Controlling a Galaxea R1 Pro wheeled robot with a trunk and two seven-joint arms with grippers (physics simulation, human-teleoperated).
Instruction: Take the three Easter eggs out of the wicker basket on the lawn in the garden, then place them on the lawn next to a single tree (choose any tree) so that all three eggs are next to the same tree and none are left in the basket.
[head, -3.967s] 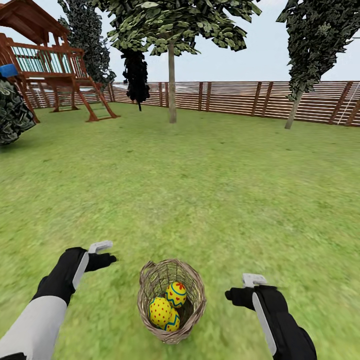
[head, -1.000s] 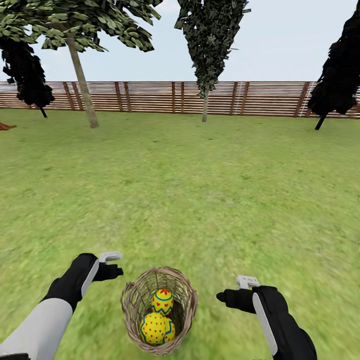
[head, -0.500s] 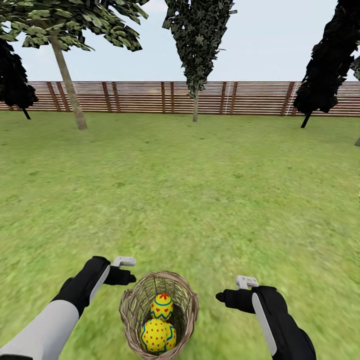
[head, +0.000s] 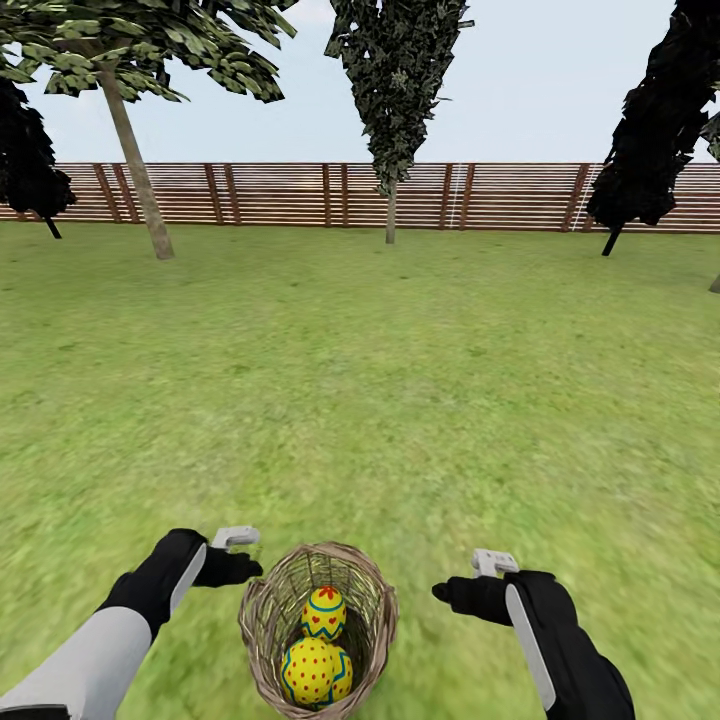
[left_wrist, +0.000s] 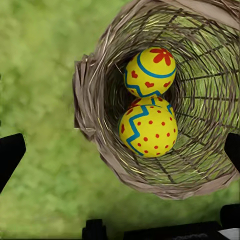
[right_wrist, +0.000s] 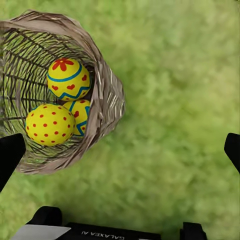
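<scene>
1. All three Easter eggs (left_wrist: 148, 100) lie stacked inside the wicker basket (head: 318, 625) on the lawn (head: 400, 400); none is out, so lifting, carrying and placing all remain.
2. The left gripper (head: 240, 555) hovers just beside the basket's rim, jaws spread, holding nothing; the right gripper (head: 470, 585) hangs near the opposite side, likewise spread and empty.
3. The tree (head: 135, 170) stands far beyond the basket, by the fence (head: 500, 195).

Brown wicker basket (head: 262, 618) on the lawn (head: 400, 380), three yellow Easter eggs (head: 316, 670) inside
</scene>
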